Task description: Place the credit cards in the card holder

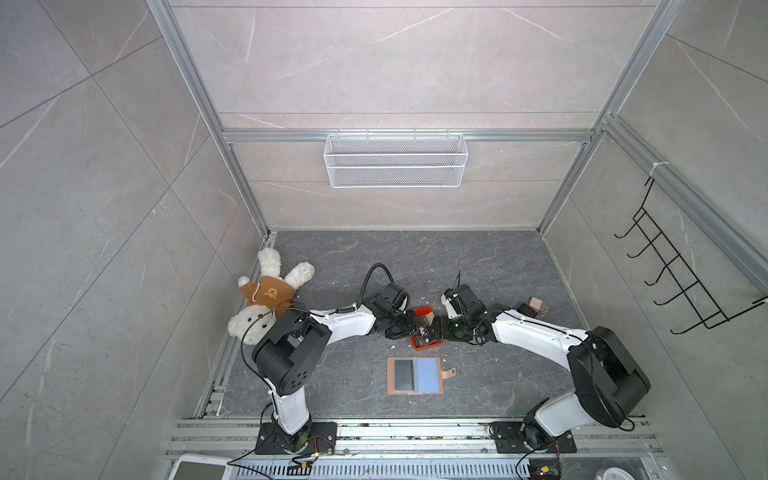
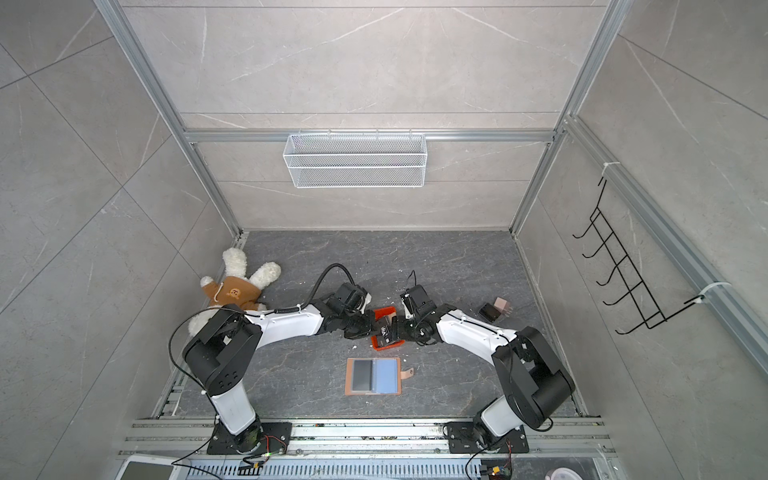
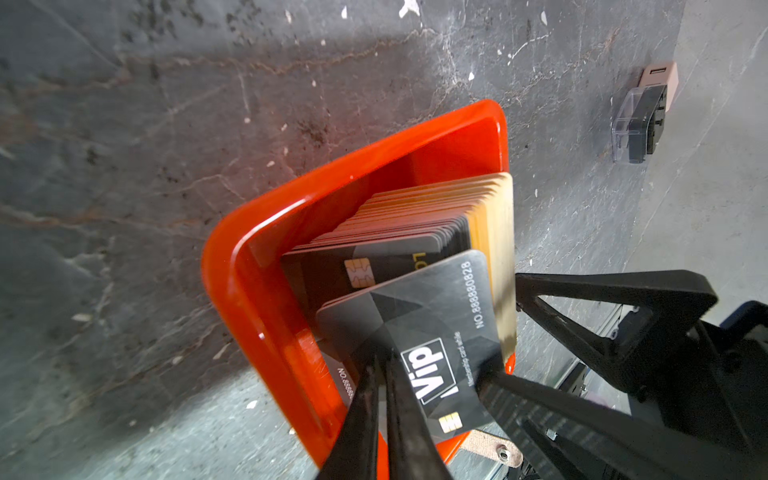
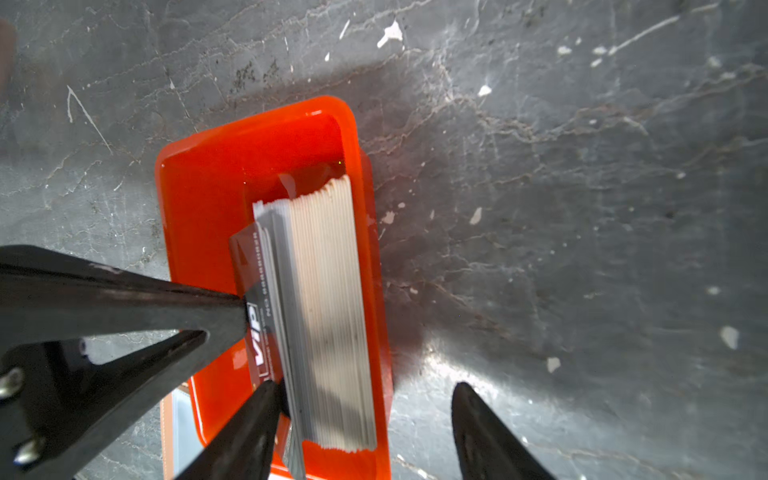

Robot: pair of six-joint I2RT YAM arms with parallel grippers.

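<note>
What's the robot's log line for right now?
left fingers: pinching VIP card | right fingers: open, straddling card stack | card holder: lying open, untouched

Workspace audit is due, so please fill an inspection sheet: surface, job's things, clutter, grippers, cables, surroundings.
Surface: dark marbled tabletop, white flecks scattered.
Job's things: credit cards stand in an orange tray; card holder lies open nearer the arm bases.
Clutter: plush bear, black-and-pink block pair.
Grippers: left gripper shut on one VIP card; right gripper open around the stack.
Cables: black cable arcs above left arm.
Surroundings: hanging mesh basket, hook rack.
</note>
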